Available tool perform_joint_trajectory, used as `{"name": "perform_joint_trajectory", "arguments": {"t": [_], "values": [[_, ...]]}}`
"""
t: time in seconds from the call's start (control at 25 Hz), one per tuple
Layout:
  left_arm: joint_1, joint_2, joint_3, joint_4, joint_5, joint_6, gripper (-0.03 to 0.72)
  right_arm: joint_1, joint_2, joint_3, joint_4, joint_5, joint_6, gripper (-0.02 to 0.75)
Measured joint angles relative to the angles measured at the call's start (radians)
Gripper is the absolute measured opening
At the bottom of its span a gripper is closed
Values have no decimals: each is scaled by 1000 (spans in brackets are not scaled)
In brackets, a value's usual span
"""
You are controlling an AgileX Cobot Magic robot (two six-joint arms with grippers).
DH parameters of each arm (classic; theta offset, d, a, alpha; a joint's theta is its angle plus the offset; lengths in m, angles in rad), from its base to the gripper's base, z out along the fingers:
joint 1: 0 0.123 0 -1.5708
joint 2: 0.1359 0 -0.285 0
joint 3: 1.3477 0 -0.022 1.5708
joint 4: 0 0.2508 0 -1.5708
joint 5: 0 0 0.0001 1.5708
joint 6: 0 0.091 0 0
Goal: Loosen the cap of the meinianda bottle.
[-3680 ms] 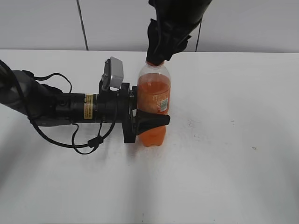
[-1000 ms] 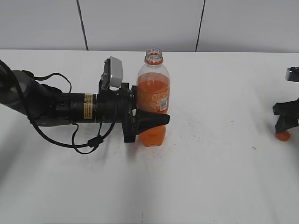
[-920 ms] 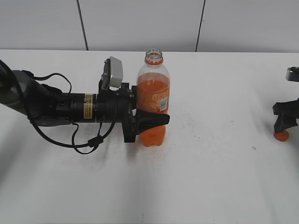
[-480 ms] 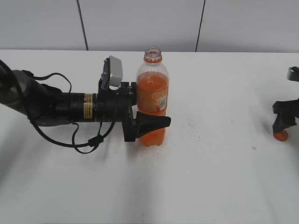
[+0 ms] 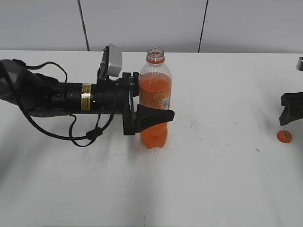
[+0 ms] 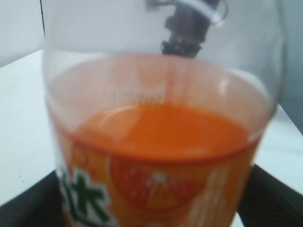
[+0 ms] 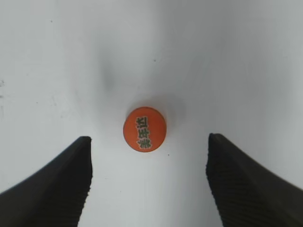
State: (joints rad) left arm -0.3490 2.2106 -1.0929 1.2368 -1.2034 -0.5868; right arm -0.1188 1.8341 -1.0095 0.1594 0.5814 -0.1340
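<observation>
The meinianda bottle (image 5: 155, 99) stands upright on the white table with its mouth open; only the orange neck ring is on its neck. My left gripper (image 5: 152, 116) lies sideways and is open around the bottle's body, which fills the left wrist view (image 6: 161, 156). The orange cap (image 5: 284, 136) lies flat on the table at the far right, dark lettering up. In the right wrist view the cap (image 7: 145, 129) sits alone on the table. My right gripper (image 7: 147, 179) is open and empty, raised above the cap, and shows at the right edge of the exterior view (image 5: 292, 109).
The white table (image 5: 213, 179) meets a grey panelled wall at the back. The left arm and its cables (image 5: 57, 101) lie across the table's left side.
My right gripper has let go of the cap and lifted off it, so the cap now lies alone on the table. The left arm has risen slightly, its gripper now loose around the bottle.
</observation>
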Motion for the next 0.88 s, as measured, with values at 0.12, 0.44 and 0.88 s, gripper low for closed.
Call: {"name": "perform_joint_trajectory", "arguments": {"t": [0.12,0.44,0.88], "values": [[0,-66,0,30,-1,-15,585,0,-26,0,1,1,0,560],[14,-232,0,44,-4,-20,586,0,-117,0,2,7,1,561],[31,-541,1,64,141,-369,587,0,-266,0,2,96,1,561]]}}
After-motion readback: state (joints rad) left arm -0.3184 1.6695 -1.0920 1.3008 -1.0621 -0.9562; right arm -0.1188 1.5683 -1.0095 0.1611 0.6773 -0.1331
